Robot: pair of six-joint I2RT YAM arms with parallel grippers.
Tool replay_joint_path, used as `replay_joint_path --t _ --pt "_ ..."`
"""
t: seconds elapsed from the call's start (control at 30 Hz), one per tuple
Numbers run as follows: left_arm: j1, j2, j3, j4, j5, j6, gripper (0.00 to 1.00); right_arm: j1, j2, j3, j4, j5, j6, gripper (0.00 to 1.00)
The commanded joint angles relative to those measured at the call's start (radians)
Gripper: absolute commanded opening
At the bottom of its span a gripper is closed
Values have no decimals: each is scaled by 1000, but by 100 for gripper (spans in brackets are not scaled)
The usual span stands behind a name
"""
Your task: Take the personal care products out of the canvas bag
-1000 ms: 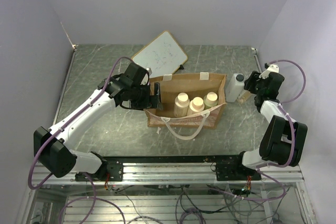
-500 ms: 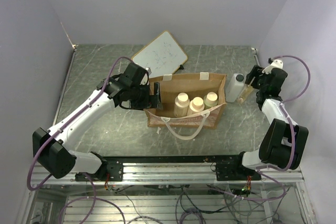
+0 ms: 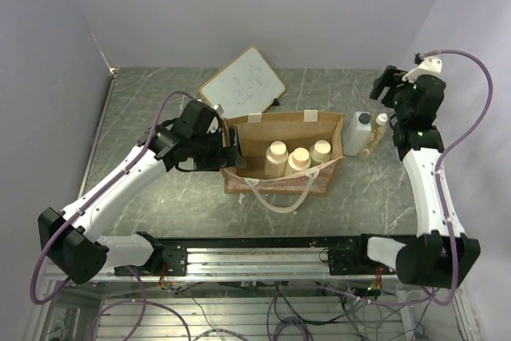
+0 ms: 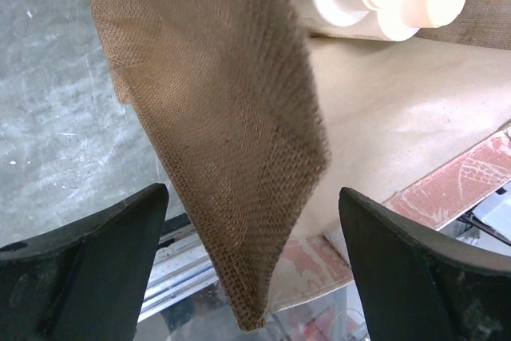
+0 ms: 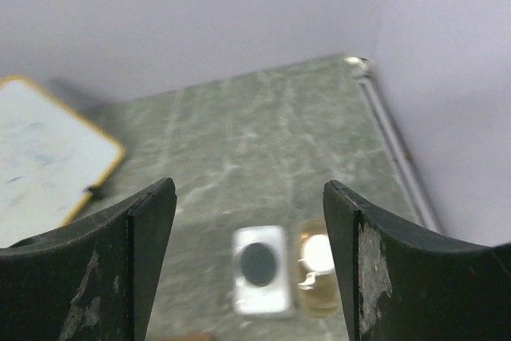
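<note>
Three cream-capped bottles (image 3: 299, 157) stand upright inside the canvas bag (image 3: 283, 125), mid-frame. The left end effector (image 3: 237, 149), open, straddles the bag's left wall and is nearer. The right end effector (image 3: 386, 85), open and empty, hangs at upper right; the bottles lie lower left of it.

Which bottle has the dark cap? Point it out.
The larger white bottle, standing outside the canvas bag's right wall. The slim amber bottle beside it and three bagged ones have pale caps.

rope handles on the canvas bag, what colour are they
Cream. The rope handles show best in the top external view.
</note>
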Motion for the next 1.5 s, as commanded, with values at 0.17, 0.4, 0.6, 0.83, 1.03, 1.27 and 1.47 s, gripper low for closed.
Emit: replay_joint_path --t 0.17,0.4,0.6,0.83,1.03,1.27,1.47 --pt "7 -68 -142 122 105 -146 99 236 -160 109 -394 -321 230 75" --pt "7 -68 -228 187 193 -196 99 490 -151 152 -550 -416 276 75" --pt "4 -62 -290 226 236 -217 99 715 -99 109 -617 -391 269 73" --pt "-9 -73 -380 283 253 -238 99 855 -113 -95 -578 -340 355 68" --pt "-13 -87 -446 330 268 -262 99 908 -96 -206 -527 -255 370 69" --pt "-15 -88 -427 305 255 -242 99 1010 46 -13 -537 36 341 73" --pt "-16 -89 -416 304 263 -241 99 1016 125 61 -499 240 288 71"
